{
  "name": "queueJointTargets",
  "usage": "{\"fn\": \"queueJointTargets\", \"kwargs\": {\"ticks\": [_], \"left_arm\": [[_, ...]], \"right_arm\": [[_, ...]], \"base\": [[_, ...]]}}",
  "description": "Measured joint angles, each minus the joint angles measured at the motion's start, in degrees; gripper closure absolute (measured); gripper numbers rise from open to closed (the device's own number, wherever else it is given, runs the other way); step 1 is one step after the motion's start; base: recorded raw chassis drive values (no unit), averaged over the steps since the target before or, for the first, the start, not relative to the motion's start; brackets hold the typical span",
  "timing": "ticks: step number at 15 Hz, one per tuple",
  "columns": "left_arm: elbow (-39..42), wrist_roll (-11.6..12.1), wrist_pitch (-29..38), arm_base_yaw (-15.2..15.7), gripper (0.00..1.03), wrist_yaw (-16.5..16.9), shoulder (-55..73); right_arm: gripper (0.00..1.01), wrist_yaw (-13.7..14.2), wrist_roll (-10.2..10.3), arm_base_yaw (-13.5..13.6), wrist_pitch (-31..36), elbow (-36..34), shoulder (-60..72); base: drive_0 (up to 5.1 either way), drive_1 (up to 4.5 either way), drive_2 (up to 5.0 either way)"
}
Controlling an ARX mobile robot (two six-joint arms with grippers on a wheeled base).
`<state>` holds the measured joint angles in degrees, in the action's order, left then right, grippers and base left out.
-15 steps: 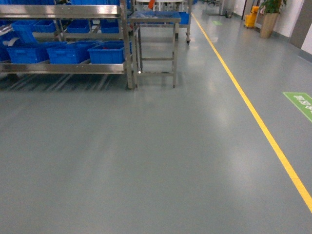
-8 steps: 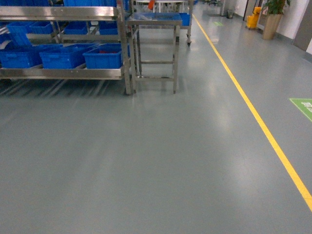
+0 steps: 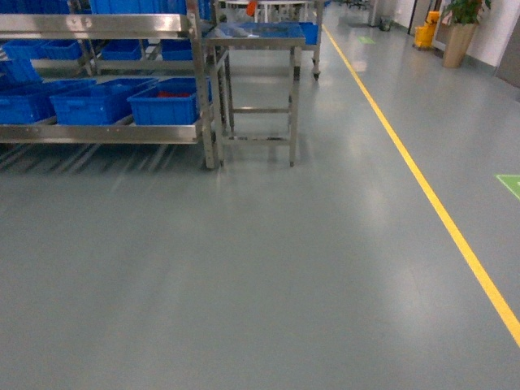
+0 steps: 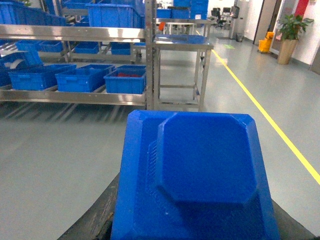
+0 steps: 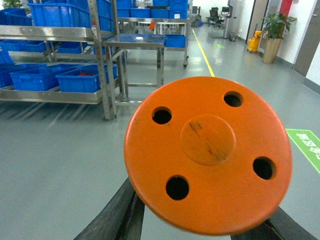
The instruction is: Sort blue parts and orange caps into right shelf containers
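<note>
In the left wrist view a blue part (image 4: 200,165), a chunky block with a raised octagonal face, fills the foreground; my left gripper (image 4: 192,225) is shut on it, with dark fingers (image 4: 95,220) showing at its sides. My right gripper (image 5: 200,225) is shut on an orange cap (image 5: 207,150), a round disc with several holes. The blue crates (image 3: 162,104) stand on the steel shelf's lower level, far ahead on the left. The rightmost crate (image 4: 125,81) holds reddish pieces (image 4: 129,74). Neither gripper shows in the head view.
A steel table (image 3: 256,36) stands against the shelf's right end post (image 3: 210,122). A yellow floor line (image 3: 422,187) runs along the right, with a green floor mark (image 3: 512,183) beyond it. A potted plant (image 3: 459,32) and a yellow mop bucket (image 3: 424,32) stand far back right.
In the head view the shelf and table have grown larger and slid lower and to the left. The green floor mark has drifted toward the right edge.
</note>
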<state>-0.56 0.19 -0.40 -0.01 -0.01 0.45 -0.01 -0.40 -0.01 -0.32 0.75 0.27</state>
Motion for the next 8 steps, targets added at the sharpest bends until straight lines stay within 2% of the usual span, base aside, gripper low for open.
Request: {"fn": "queueJointTargets", "kwargs": {"ticks": [8], "left_arm": [[0.00, 0.00, 0.04, 0.00, 0.59, -0.02, 0.00]], "right_arm": [[0.60, 0.00, 0.00, 0.00, 0.04, 0.00, 0.00]], "base": [[0.0, 4.34, -4.3]]}}
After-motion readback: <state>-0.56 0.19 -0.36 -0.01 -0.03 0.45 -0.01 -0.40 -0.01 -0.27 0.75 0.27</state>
